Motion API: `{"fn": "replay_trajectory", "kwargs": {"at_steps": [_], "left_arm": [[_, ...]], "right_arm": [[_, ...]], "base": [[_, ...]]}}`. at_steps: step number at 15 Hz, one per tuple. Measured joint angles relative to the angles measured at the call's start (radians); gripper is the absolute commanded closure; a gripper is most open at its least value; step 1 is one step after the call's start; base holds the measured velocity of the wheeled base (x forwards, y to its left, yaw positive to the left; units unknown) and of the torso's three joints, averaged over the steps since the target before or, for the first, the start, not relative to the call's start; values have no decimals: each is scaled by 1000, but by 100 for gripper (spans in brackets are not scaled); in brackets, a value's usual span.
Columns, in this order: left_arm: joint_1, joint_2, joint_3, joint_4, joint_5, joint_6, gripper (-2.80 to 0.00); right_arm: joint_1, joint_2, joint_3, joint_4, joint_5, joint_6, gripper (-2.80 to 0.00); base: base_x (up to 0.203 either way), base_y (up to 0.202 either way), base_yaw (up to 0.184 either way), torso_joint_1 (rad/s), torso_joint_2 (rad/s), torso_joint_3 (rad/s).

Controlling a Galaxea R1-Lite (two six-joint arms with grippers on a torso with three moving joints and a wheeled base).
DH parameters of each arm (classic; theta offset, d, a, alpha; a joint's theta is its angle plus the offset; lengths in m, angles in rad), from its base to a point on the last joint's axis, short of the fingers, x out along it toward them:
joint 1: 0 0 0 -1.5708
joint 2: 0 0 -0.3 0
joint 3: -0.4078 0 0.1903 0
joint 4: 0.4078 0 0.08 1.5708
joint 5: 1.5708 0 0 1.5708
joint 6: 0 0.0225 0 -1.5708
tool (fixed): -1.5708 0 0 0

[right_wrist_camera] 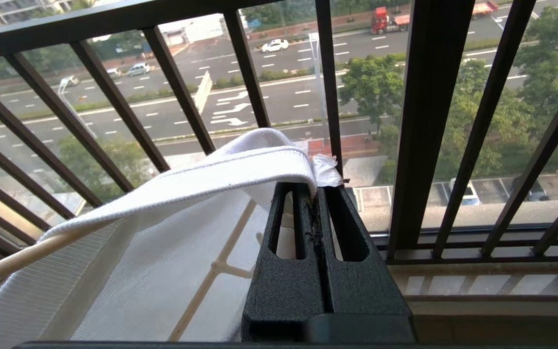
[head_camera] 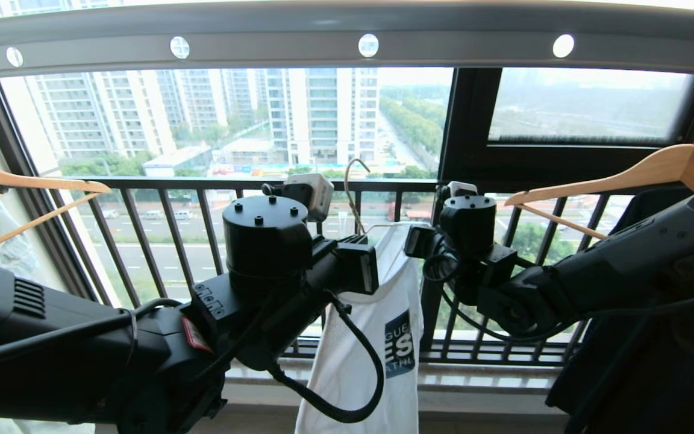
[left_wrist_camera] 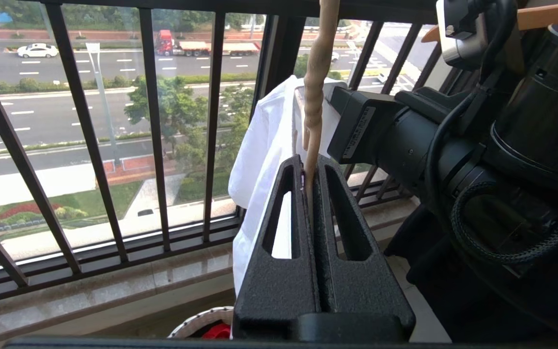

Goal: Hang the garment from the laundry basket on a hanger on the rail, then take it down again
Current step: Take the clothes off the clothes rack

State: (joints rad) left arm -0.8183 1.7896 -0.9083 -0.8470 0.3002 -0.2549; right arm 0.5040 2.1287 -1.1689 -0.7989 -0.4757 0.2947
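The white garment point(head_camera: 377, 343) with a blue chest logo hangs below the grey rail point(head_camera: 275, 48), draped on the cream wire hanger point(head_camera: 353, 181), whose hook stands free beneath the rail. My left gripper point(left_wrist_camera: 309, 167) is shut on the hanger point(left_wrist_camera: 315, 92) at its twisted stem, just under the hook. My right gripper point(right_wrist_camera: 314, 188) is shut on the ribbed collar of the garment point(right_wrist_camera: 172, 194), and the hanger point(right_wrist_camera: 211, 271) shows through the cloth. In the head view the left gripper point(head_camera: 364, 241) and right gripper point(head_camera: 417, 240) meet at the garment's neck. The laundry basket point(left_wrist_camera: 196, 322) peeks in below.
Thick wooden hangers point(head_camera: 28, 181) point(head_camera: 654, 169) hang at both sides, the right one carrying a black shirt point(head_camera: 642, 374). Black window railing bars point(head_camera: 160, 223) and a stone sill point(left_wrist_camera: 114, 286) stand close behind the garment. A red garment point(left_wrist_camera: 218, 332) lies in the basket.
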Motion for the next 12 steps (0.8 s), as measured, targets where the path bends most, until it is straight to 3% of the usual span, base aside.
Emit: {"fn": "replay_trajectory", "kwargs": {"at_steps": [6,12], "left_arm": [[-16,-9,13,38,4,5,0],[-18,-17,11,51,6,10,0]], "right_arm": [[-74,44,-55,-35,-32,4,0],[-134,67,-71,-120,-47,-58,0]], "base": [[0,0,0,0,0,0],[0,0,0,0,0,0]]}}
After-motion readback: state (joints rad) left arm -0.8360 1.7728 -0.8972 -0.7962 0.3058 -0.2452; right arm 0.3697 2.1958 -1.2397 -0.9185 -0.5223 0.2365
